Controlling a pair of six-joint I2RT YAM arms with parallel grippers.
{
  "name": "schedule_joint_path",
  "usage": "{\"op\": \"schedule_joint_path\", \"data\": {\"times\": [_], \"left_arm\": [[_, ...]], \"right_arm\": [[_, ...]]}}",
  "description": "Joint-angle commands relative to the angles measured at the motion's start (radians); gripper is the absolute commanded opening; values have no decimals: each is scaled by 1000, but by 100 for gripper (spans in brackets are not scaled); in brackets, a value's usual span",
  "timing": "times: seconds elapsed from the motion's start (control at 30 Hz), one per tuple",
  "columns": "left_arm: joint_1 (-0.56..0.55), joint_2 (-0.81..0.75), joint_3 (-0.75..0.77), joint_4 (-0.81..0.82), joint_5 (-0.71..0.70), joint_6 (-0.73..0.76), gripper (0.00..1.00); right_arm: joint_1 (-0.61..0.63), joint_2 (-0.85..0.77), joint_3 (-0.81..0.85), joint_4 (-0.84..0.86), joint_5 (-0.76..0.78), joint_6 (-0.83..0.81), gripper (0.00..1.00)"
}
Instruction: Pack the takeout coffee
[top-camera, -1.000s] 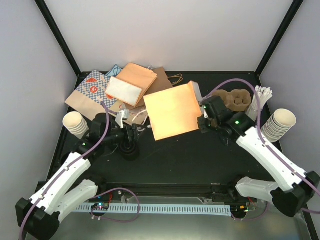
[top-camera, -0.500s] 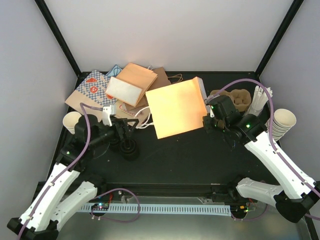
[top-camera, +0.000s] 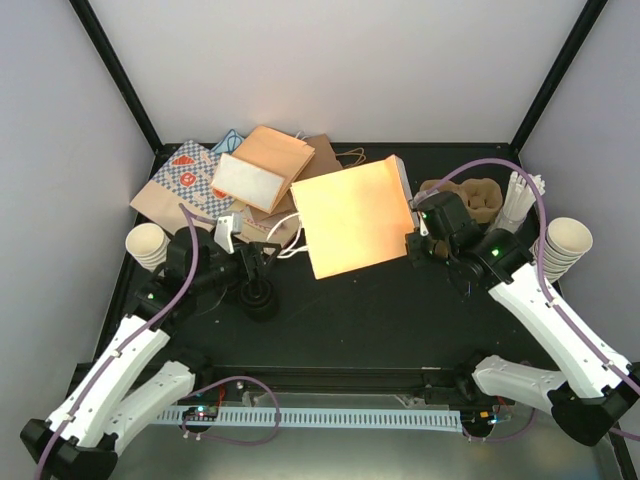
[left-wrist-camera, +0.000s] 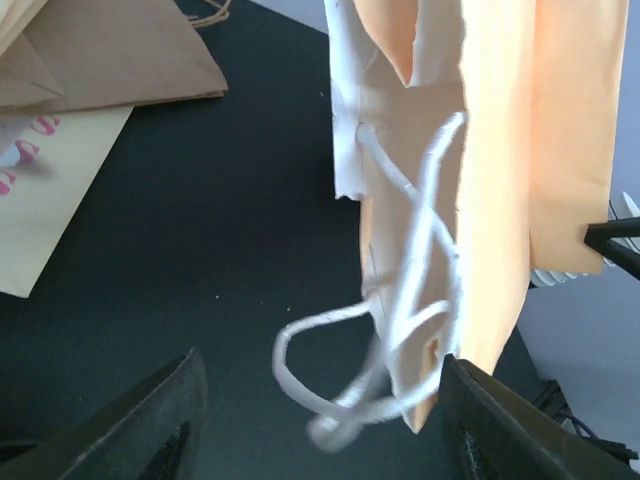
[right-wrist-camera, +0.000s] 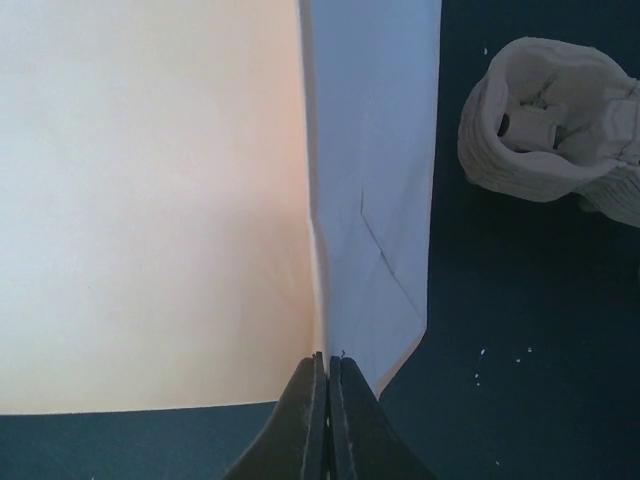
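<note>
Hands are both at the orange paper bag (top-camera: 350, 215), which is over the middle of the black counter (top-camera: 380, 320). The right hand (right-wrist-camera: 327, 368) is closed tight on one edge of the bag, at a fold, and the paper is pinched between its fingers. The left hand (left-wrist-camera: 320, 365) stands wide open at the other end of the bag and grips nothing. The white cord handles (left-wrist-camera: 420, 250) hang loose just in front of its two fingers. The brown pulp carrier (top-camera: 478, 200) sits at the back right of the counter, just behind the right hand. A black round thing (top-camera: 258, 300) stands near the left hand; whether it is a capped cup or only lids, I cannot tell.
</note>
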Motion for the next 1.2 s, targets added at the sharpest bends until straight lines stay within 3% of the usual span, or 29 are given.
{"op": "schedule_joint_path", "data": {"times": [0.0,0.2,0.3,0.37,0.57,0.8,1.17], "left_arm": [[6,-2,-17,42,3,-10,62],[6,-4,-20,57,10,-11,36],[6,-4,-16,52,10,-10,11],[6,-3,-5,34,7,-8,2],[6,-12,64,-45,10,4,1],[6,-9,127,-70,131,-21,1],[63,66,300,-221,126,49,2]], "right_arm": [[2,-18,-12,24,1,-10,1],[3,-12,-17,24,-11,-11,1],[4,-15,-24,31,-11,-7,1],[3,-17,-35,42,-11,-1,1],[3,-30,-138,143,-67,45,2],[-8,-3,-288,303,-184,143,2],[-221,-2,-464,449,-520,149,1]]}}
